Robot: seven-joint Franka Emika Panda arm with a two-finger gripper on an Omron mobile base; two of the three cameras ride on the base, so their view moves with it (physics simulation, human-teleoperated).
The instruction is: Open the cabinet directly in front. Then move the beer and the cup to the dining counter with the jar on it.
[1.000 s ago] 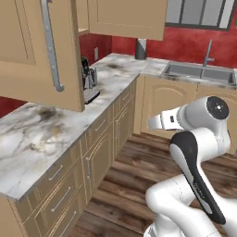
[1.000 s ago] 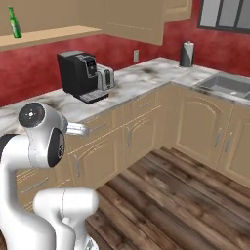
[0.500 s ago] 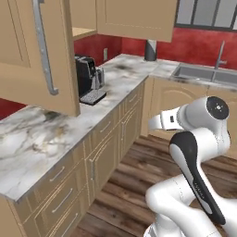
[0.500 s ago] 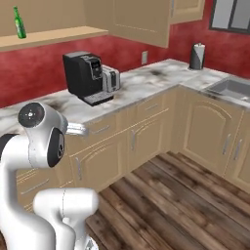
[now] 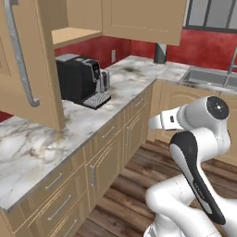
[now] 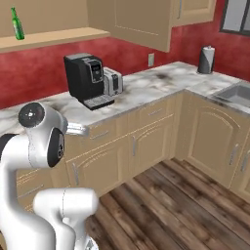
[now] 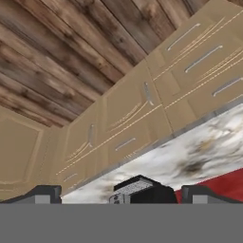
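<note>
Claw [image 7: 121,195] gapes wide, gripping nothing, looking at the low drawers under the marble tabletop [image 7: 190,156]. Beer [image 6: 17,23] stands on the open cabinet [image 6: 53,36] shelf, high above it.

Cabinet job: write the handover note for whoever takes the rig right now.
End effector: open, holding nothing, looking down at the low drawers and the floor.
Cabinet: door swung open, shelf exposed. That step is done.
Beer: upright on the open shelf, above and left of the coffee machine, untouched.
Left: reach up and take the beer, carry it to the dining counter with the jar, then do the same with the cup.
</note>
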